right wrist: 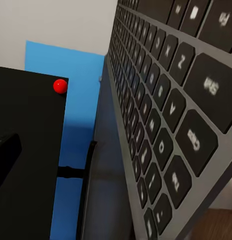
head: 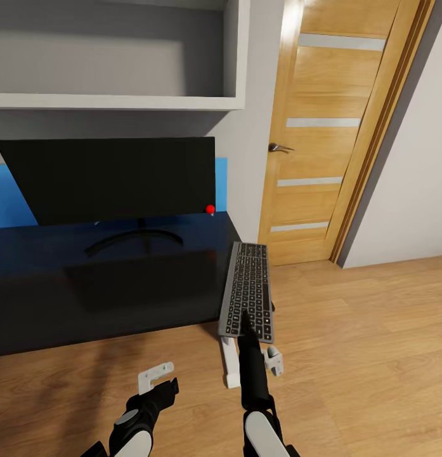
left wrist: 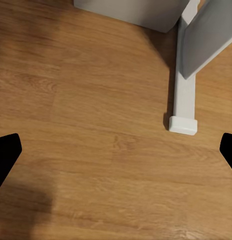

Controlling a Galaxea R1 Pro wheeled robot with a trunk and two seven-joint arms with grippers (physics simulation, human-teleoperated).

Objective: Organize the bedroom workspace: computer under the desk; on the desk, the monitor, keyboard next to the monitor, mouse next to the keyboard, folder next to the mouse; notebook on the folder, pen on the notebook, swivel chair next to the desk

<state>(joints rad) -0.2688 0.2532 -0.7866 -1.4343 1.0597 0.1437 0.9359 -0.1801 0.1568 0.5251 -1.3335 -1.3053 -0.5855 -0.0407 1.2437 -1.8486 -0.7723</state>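
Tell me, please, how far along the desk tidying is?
Done: the monitor stands on the desk. Still to do: the keyboard, with the right gripper beside its near end, at the desk's right edge and not yet laid flat. The left gripper is open and empty. Mouse, folder, notebook, pen and chair remain.

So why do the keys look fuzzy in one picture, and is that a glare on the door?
Right wrist view: the keyboard sits so close that its nearest key legends blur. Head view: a bright light patch washes out the door top, and the glossy desk mirrors the monitor.
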